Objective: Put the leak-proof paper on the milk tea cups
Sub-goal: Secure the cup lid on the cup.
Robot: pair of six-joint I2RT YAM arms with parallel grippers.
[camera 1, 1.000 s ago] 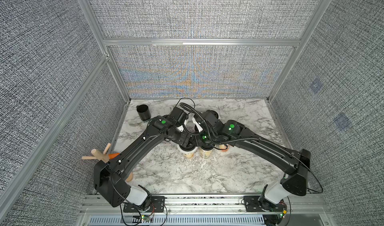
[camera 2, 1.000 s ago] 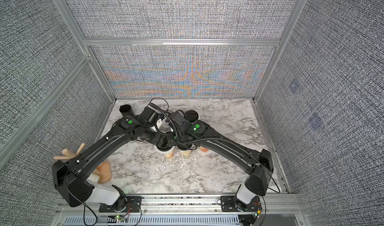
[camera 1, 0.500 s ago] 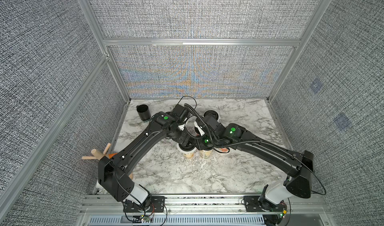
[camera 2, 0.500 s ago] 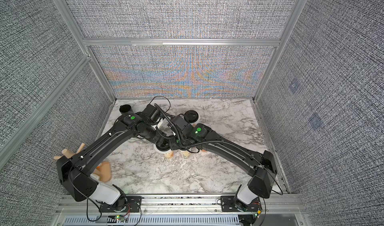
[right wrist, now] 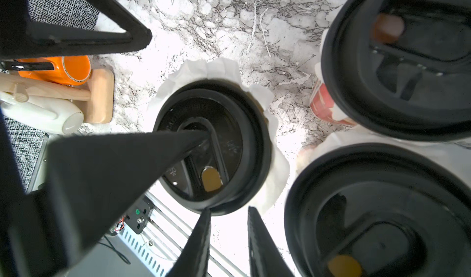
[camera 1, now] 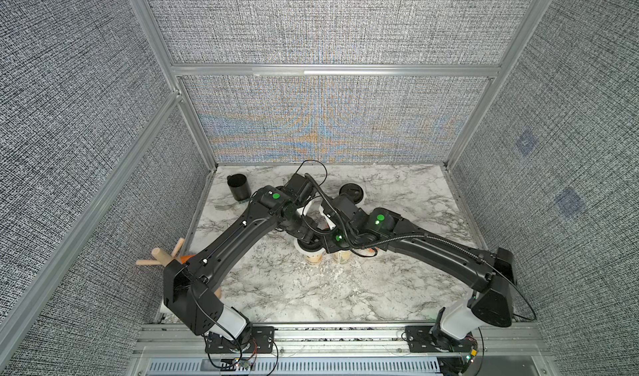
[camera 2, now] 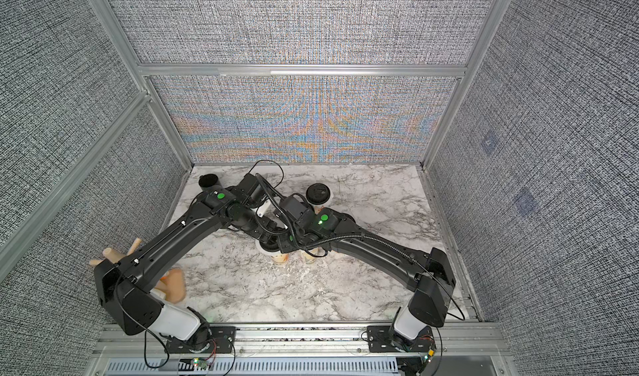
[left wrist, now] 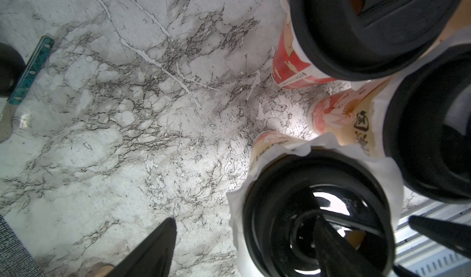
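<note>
Black plastic lid (right wrist: 229, 125) seated on the nearest of the milk tea cups (camera 1: 313, 257). The leak-proof paper (right wrist: 276, 168) frills out white beneath the lid's rim, so this sheet is judged placed and pinned. Left gripper (left wrist: 242, 227): spread wide, grasping nothing, one finger (right wrist: 142, 156) bearing down in the lid's centre recess. Right gripper (right wrist: 228, 212): narrowly parted just beside the lid's rim, nothing between the fingers. Change against a second ago is slight: left elbow higher, both wrists over the same cluster, cups unmoved. This reads as a finishing press, not a fresh pickup. Red-print cup (left wrist: 293, 67) and fan-print cup (left wrist: 341, 115): both lidded and crowded close to the first, with scant room for a finger between them. Far lidded cup (camera 2: 318, 195): stands apart, behind the arms. Marble table (camera 1: 397, 288): bare toward the front rail and the robot's right, the freest way to withdraw. Wooden mug stand (camera 1: 166, 257): at the left edge. Black mug (camera 1: 238, 187) and teal-handled utensil (left wrist: 33, 67): far-left corner, well apart from the cluster.
</note>
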